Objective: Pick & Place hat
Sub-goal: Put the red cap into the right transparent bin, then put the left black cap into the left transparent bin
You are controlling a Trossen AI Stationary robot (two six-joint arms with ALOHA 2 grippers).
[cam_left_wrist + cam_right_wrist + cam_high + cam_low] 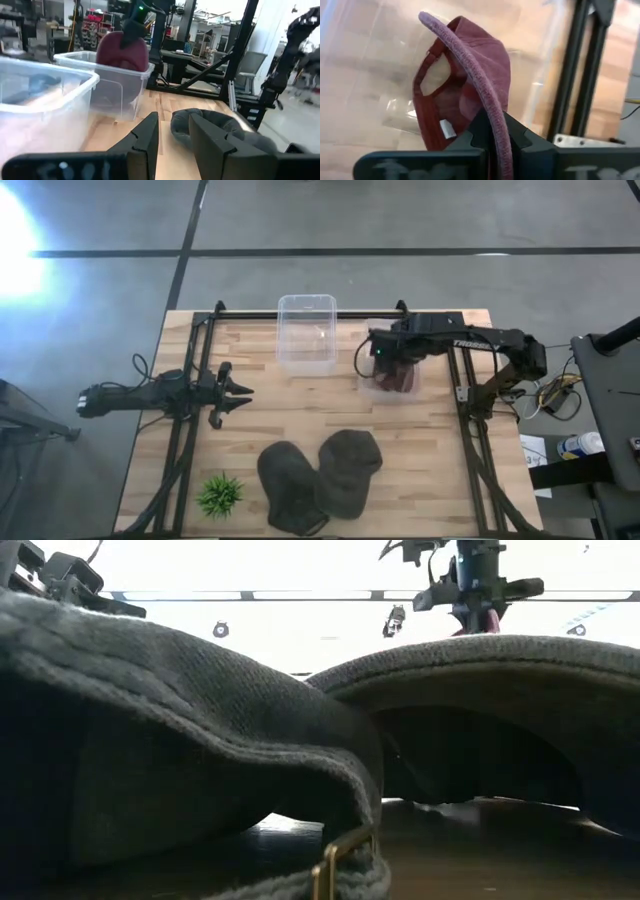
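So the right pincer (495,137) is clamped on the brim of a maroon hat (470,85), holding it over the clear bin (392,385) on the right side of the bench (300,430); from the left wrist camera the hat's crown looks like it's already down inside the bin, sticking up above the rim. A second clear bin (306,330) sits just beside it toward the back edge of the bench. The left pincer (235,392) is hanging out over the left part of the bench with its fingers spread apart, nothing in them. Near the front edge there are two dark olive hats (320,470) lying against each other, I think slightly overlapping but hard to tell, plus a little green plant (220,494) at the front left corner.
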